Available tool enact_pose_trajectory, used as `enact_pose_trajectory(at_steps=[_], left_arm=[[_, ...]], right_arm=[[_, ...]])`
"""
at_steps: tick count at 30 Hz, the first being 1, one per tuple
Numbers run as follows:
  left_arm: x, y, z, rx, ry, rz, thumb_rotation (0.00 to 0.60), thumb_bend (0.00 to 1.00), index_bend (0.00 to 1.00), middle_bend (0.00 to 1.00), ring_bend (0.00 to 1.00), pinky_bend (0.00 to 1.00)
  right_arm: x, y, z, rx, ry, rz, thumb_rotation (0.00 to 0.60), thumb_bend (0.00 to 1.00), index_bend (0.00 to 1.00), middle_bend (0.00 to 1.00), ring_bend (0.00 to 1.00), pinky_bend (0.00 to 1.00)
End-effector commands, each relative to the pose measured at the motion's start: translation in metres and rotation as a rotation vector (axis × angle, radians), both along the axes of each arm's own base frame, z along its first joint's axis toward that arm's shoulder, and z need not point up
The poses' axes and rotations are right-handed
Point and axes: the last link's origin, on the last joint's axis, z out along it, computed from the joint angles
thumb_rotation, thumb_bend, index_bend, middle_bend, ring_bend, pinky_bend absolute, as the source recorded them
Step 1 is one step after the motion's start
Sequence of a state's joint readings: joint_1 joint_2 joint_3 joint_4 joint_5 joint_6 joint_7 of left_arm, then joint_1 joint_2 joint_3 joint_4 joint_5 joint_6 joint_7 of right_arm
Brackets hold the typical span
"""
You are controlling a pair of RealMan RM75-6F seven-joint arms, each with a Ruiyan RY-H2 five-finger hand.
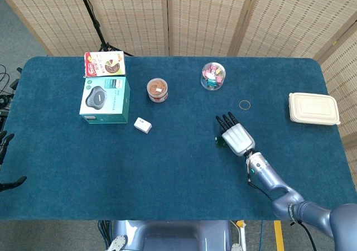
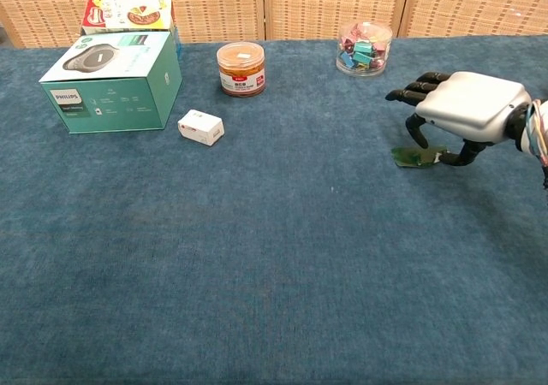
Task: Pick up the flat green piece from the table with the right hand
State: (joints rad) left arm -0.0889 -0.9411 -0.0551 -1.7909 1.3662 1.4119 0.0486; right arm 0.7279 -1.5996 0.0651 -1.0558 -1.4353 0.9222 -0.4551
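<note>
The flat green piece (image 2: 414,156) lies on the blue table cloth at the right; in the head view only a sliver of the green piece (image 1: 220,142) shows beside the hand. My right hand (image 2: 462,107) hovers palm down over it, fingers stretched toward the far side, and its index finger reaches down to the piece's top. The thumb reaches to the piece's right edge. The piece is flat on the cloth. In the head view the right hand (image 1: 237,136) covers most of it. Dark finger-like shapes (image 1: 5,141) at the left edge may be my left hand.
A teal box (image 1: 105,100) with a snack box (image 1: 104,63) behind it stands at the far left. A small white box (image 1: 143,125), an orange-lidded jar (image 1: 157,89), a clear tub of clips (image 1: 213,75), a rubber band (image 1: 244,104) and a lidded beige container (image 1: 313,108) lie around.
</note>
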Motion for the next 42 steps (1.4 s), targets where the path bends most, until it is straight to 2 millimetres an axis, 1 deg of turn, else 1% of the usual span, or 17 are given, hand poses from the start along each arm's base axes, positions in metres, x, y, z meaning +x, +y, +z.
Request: enact_pose_trajectory(at_steps=[1, 8, 17, 21, 24, 30, 37, 42], left_arm=[[-0.0001, 0.0, 0.0001, 0.0, -0.001, 0.0, 0.6, 0.0, 0.0, 0.0, 0.0, 0.07], [-0.0001, 0.0001, 0.0005, 0.0, -0.002, -0.001, 0.6, 0.0, 0.0, 0.0, 0.0, 0.07], [-0.0001, 0.0, 0.0005, -0.002, -0.004, -0.002, 0.6, 0.0, 0.0, 0.0, 0.0, 0.07], [0.0, 0.0001, 0.0007, -0.002, -0.005, -0.002, 0.6, 0.0, 0.0, 0.0, 0.0, 0.07], [0.0001, 0.0001, 0.0006, -0.003, -0.005, -0.003, 0.6, 0.0, 0.0, 0.0, 0.0, 0.07], [-0.0002, 0.0003, 0.001, -0.002, -0.007, -0.002, 0.6, 0.0, 0.0, 0.0, 0.0, 0.07], [-0.0006, 0.0001, 0.0017, -0.002, -0.008, -0.003, 0.6, 0.0, 0.0, 0.0, 0.0, 0.07], [-0.0006, -0.0001, 0.002, -0.001, -0.01, -0.003, 0.6, 0.0, 0.0, 0.0, 0.0, 0.07]], right_arm=[[0.0003, -0.0002, -0.0002, 0.002, 0.008, 0.0, 0.6, 0.39, 0.48, 0.0, 0.0, 0.0], [0.001, -0.0001, -0.0017, 0.008, 0.034, 0.003, 0.6, 0.39, 0.49, 0.0, 0.0, 0.0], [0.0018, -0.0004, -0.002, 0.005, 0.04, 0.003, 0.6, 0.39, 0.53, 0.0, 0.0, 0.0], [0.0022, -0.0007, -0.0016, 0.005, 0.043, 0.004, 0.6, 0.39, 0.53, 0.0, 0.0, 0.0], [0.0023, -0.001, -0.0017, 0.006, 0.047, 0.002, 0.6, 0.41, 0.52, 0.0, 0.0, 0.0], [0.0035, -0.001, -0.0034, 0.016, 0.066, 0.004, 0.6, 0.48, 0.53, 0.0, 0.0, 0.0], [0.0057, -0.0002, -0.005, 0.022, 0.079, 0.004, 0.6, 0.51, 0.54, 0.0, 0.0, 0.0], [0.006, 0.0, -0.0058, 0.021, 0.08, 0.004, 0.6, 0.51, 0.57, 0.0, 0.0, 0.0]])
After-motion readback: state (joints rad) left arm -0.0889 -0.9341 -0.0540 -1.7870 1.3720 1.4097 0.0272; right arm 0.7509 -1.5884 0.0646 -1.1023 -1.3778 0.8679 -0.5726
